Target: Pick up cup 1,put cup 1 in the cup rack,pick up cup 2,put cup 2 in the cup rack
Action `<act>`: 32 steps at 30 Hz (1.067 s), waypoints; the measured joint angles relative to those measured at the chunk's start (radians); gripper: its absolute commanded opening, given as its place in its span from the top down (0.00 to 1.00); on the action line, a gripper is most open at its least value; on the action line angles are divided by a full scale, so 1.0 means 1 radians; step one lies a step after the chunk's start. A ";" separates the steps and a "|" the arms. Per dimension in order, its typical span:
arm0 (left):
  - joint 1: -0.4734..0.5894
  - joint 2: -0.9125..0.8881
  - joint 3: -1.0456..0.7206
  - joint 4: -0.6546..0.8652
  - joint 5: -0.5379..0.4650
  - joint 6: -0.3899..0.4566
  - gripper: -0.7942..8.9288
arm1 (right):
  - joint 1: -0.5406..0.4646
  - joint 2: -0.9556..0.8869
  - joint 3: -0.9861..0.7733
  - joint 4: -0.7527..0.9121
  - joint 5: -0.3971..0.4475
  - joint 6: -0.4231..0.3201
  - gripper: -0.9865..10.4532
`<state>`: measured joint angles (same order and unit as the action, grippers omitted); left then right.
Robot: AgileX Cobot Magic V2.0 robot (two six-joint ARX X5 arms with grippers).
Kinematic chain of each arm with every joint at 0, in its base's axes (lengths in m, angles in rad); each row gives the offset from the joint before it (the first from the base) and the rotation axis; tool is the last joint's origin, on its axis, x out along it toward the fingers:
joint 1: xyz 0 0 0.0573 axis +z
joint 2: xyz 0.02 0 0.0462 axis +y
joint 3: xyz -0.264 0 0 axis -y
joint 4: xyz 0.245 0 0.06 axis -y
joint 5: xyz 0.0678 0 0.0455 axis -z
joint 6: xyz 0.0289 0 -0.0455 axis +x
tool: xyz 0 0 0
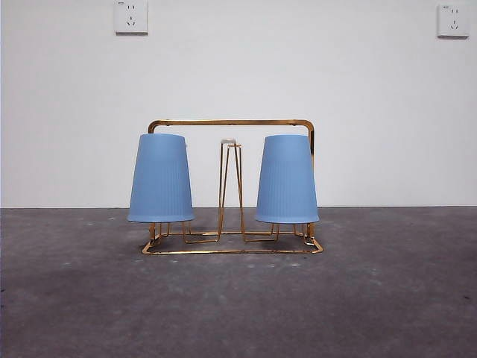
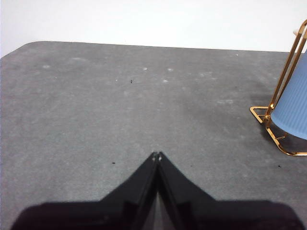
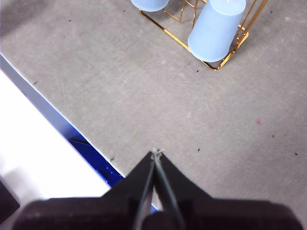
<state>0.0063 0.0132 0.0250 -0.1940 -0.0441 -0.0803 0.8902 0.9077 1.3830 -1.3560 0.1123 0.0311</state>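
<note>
Both blue cups, one (image 1: 160,179) and the other (image 1: 287,180), hung upside down on the gold rack (image 1: 231,246). They looked light, ribbed plastic, best pinched at the wall. The left gripper (image 2: 156,155) and right gripper (image 3: 156,152) were pressed together, empty, well apart from the rack.

You are not seeing any words, numbers, labels or brand names anywhere right now. Nothing readable is showing on the two blue cups (image 1: 161,179), on the gold cup rack (image 1: 231,123), or on the white wall sockets (image 1: 131,16).
</note>
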 measured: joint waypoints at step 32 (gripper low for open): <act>0.000 0.002 0.000 0.000 0.000 0.000 0.92 | -0.823 -0.608 -0.715 1.003 -0.237 -0.182 0.91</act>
<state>0.0067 0.0151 0.0250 -0.1940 -0.0441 -0.0803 0.0669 0.2993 0.6685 -0.3531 -0.1249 -0.1509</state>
